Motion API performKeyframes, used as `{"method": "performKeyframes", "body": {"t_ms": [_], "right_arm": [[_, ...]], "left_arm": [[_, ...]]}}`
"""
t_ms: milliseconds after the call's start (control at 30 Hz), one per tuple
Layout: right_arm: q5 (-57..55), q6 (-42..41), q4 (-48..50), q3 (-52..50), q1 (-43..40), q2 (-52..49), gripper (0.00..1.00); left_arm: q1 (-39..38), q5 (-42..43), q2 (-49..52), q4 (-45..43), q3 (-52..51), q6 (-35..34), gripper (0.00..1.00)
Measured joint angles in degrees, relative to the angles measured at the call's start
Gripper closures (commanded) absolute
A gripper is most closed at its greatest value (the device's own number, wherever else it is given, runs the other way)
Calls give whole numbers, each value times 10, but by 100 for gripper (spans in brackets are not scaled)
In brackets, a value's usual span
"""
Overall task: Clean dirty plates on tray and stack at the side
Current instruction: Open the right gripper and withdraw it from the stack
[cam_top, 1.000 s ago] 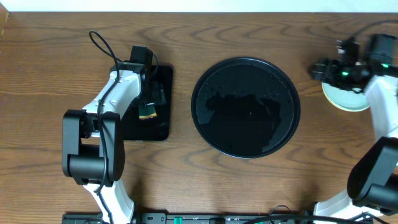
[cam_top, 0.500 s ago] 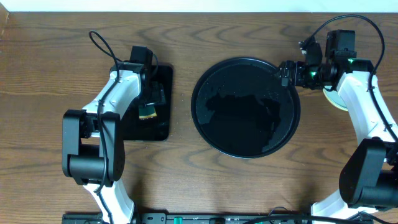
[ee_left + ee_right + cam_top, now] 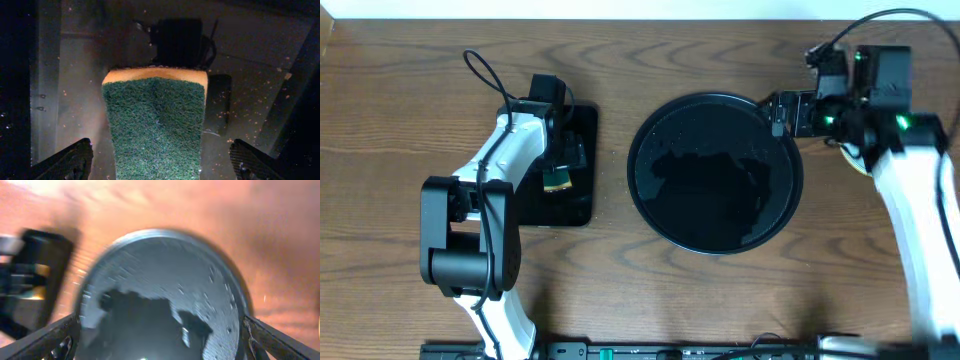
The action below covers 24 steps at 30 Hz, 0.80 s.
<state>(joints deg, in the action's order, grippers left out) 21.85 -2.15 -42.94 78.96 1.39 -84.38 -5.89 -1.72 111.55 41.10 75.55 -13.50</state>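
Across the brown wooden bench (image 3: 400,80), the right arm has swung in from the right edge within the last second. Its tool (image 3: 775,113) now sits over the upper-right rim of the tray (image 3: 715,200), fingers spread wide and holding nothing. The tray — round, glossy black, flecked with pale specks and mirroring dark shapes — lies at centre frame. The plates (image 3: 860,162) show only as a pale sliver to its right, behind the arm. At left nothing has shifted: the left tool (image 3: 560,170) hangs wide open over the rectangular black tray (image 3: 582,200), straddling a green-topped sponge (image 3: 155,130) without touching it.
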Motion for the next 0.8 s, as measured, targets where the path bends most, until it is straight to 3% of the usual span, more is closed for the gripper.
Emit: {"method": "performKeyframes", "body": {"t_ms": [233,400,600,800], "right_arm": [[-9,7,8,2,97,258,1],[-37,51,135,-51,97,410,1],[-73,77,327,-335,61,616,1],[-85,75,492,-586,47,760,1]], "left_arm": [[0,0,0,0,0,0,12],[0,0,0,0,0,0,12],[0,0,0,0,0,0,12],[0,0,0,0,0,0,12]]}}
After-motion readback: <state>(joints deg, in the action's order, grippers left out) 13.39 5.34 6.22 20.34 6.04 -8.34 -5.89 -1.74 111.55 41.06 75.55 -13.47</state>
